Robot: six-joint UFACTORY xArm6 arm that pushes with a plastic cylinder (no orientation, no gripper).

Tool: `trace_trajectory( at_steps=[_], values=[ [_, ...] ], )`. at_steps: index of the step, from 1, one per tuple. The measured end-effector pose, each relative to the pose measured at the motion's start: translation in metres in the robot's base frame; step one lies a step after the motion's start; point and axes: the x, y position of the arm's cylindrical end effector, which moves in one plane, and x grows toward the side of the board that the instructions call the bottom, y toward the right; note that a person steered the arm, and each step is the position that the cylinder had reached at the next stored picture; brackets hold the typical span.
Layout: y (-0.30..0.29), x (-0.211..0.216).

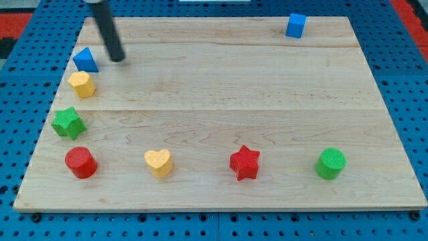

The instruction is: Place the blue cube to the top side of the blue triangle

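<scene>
My tip (pixel 118 58) sits just beside the blue triangle (pixel 85 60), seemingly apart.

Only the rod visible: straight, slim, round-sectioned, dark grey to black, smooth matte finish, faint lighter sheen along one side. My tip (pixel 119 59) blunt, rounded, same dark colour.

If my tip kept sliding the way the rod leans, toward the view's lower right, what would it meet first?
Probably the yellow heart: from my tip, right of the blue triangle, that line crosses bare board. The heart lies nearest it, though direction is uncertain.
</scene>
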Motion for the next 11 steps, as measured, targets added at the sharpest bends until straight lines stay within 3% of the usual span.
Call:
trace_trajectory(
  at_steps=[2,3,4,6,7,8,9,10,11],
  values=[
    [0.29,0.0],
    [0.369,-0.052],
    [0.393,-0.106],
    [0.202,-0.103],
    [0.236,-0.1],
    [0.305,-0.086],
    [0.287,-0.049],
    [0.207,-0.056],
    [0.192,-0.071]
  ],
)
